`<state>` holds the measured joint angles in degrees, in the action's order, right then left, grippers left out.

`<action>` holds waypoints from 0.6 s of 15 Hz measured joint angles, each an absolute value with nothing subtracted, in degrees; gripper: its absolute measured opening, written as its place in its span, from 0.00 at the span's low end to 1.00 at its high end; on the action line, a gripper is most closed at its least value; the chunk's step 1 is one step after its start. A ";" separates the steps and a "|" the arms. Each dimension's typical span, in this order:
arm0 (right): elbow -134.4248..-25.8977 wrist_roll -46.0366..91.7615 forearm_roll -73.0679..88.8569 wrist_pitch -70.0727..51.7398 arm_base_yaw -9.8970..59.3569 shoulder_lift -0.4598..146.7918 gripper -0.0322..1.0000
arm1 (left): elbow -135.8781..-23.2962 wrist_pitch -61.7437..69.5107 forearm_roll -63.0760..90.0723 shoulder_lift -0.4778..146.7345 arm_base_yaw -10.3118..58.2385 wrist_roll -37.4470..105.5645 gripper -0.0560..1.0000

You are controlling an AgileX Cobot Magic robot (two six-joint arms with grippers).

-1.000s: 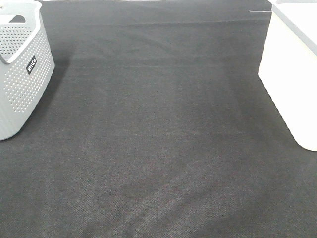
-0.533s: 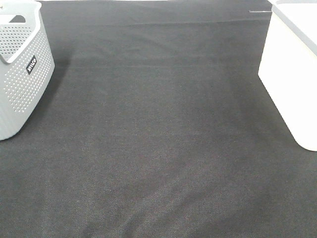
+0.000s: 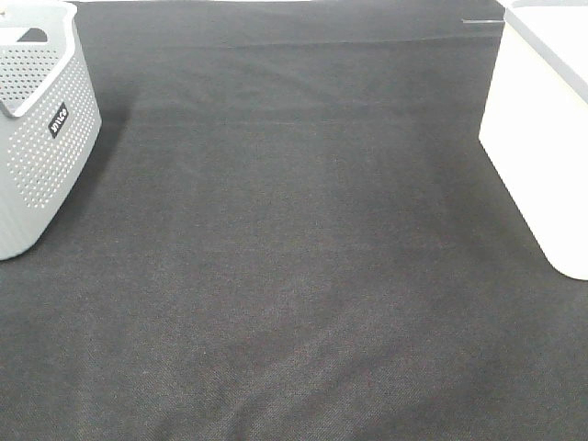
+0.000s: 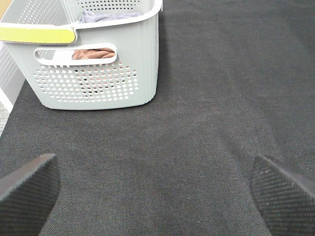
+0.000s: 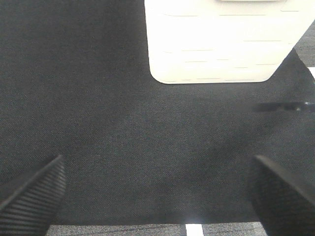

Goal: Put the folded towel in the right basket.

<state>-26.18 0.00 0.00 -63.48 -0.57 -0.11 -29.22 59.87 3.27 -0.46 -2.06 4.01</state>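
Basically nothing's moved over the last second. I see both grippers [image 4: 157,191] [image 5: 157,191] spread wide, empty; towels [image 4: 93,53] sit in the perforated grey plastic basket [image 3: 41,138] at 9 o'clock, the smooth white basket [image 3: 542,138] at 3 o'clock waits.

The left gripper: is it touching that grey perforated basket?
Apart. The left wrist view shows the open left gripper well short of the grey perforated basket, with bare black cloth between them.
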 joint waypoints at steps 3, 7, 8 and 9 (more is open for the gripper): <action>-26.18 0.00 1.09 -63.43 -0.57 -0.11 0.97 | -29.22 59.87 3.27 -0.46 -2.06 4.01 0.98; -26.18 0.00 1.32 -63.31 -0.57 -0.11 0.97 | -29.22 59.87 3.27 -0.46 -2.06 4.01 0.98; -26.18 0.00 1.32 -63.31 -0.57 -0.11 0.97 | -29.22 59.87 3.27 -0.46 -2.06 4.01 0.98; -26.18 0.00 1.32 -63.25 -0.57 -0.11 0.97 | -29.22 59.87 3.27 -0.46 -2.06 4.01 0.98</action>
